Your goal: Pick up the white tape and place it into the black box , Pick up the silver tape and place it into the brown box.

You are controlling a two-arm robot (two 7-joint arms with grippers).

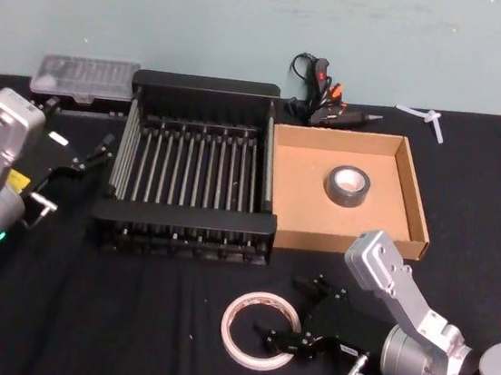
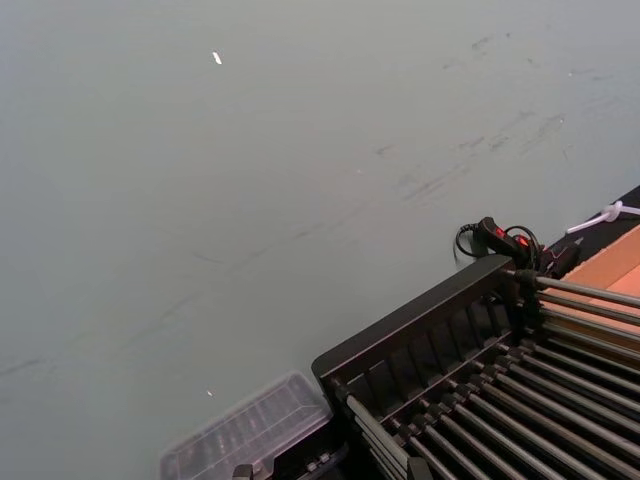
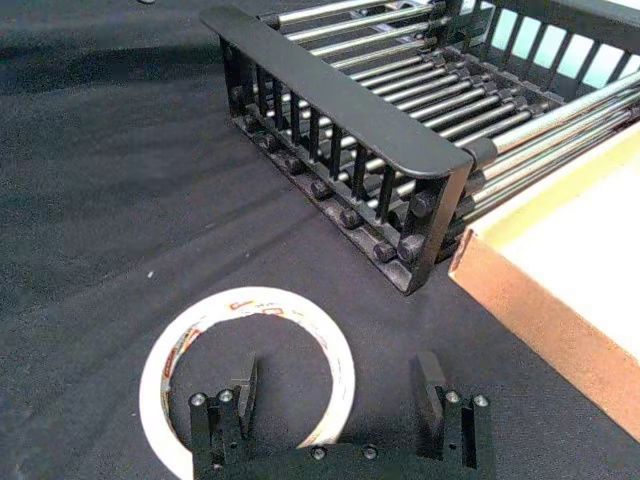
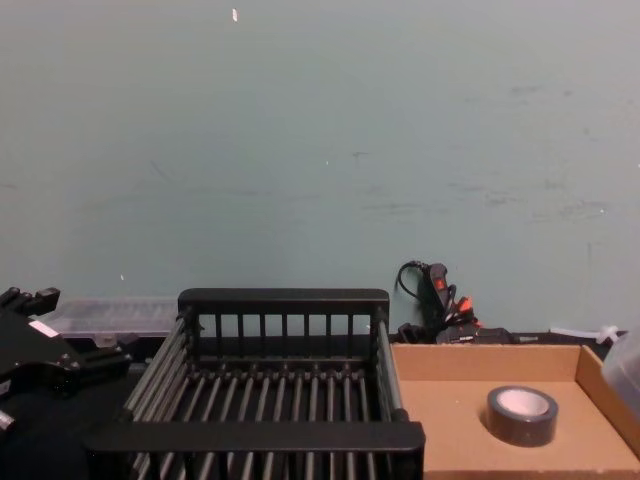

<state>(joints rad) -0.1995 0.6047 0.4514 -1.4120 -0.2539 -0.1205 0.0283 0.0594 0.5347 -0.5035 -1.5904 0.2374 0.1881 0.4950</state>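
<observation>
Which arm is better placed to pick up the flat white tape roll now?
The right. The open right gripper is at the flat white tape roll on the black table, one finger inside its hole. The left gripper is beside the black slatted crate.

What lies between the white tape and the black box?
Only bare black tablecloth lies between the white tape and the black box, in the right wrist view.

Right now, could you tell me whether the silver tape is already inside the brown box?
Yes. The silver tape lies flat on the floor of the brown box, inside its low walls, apart from them.
</observation>
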